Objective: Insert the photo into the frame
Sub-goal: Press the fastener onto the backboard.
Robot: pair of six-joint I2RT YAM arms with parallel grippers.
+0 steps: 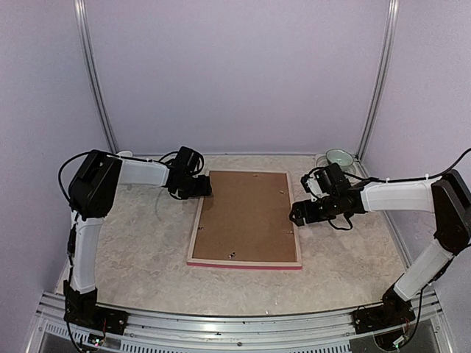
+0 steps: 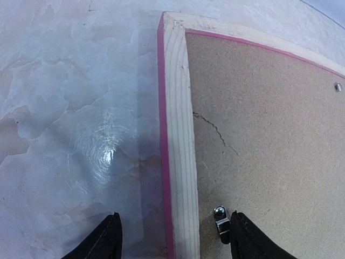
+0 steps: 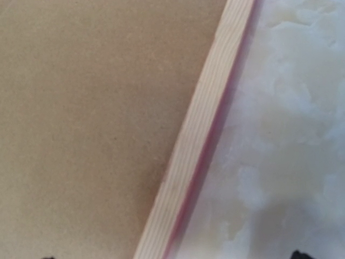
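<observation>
Brown backing board [image 1: 246,217]: flat at table centre, fibre face up, hairline crack toward its 10 o'clock corner. Small metal tab [image 2: 220,222] at its left edge; screw head [image 2: 338,86] farther in. Table [image 1: 147,250]: pale, marbled, glossy. Round greenish dish [image 1: 340,157] in the 1 o'clock corner. White object [image 1: 124,154] at 10 o'clock, mostly hidden. Lilac walls [image 1: 235,73]. Metal upright [image 1: 94,81] at 11 o'clock.

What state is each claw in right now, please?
Left claw: open, astride the left rail of the frame, holding nothing.
Right claw: open wide above the frame's right rail, holding nothing.
</observation>
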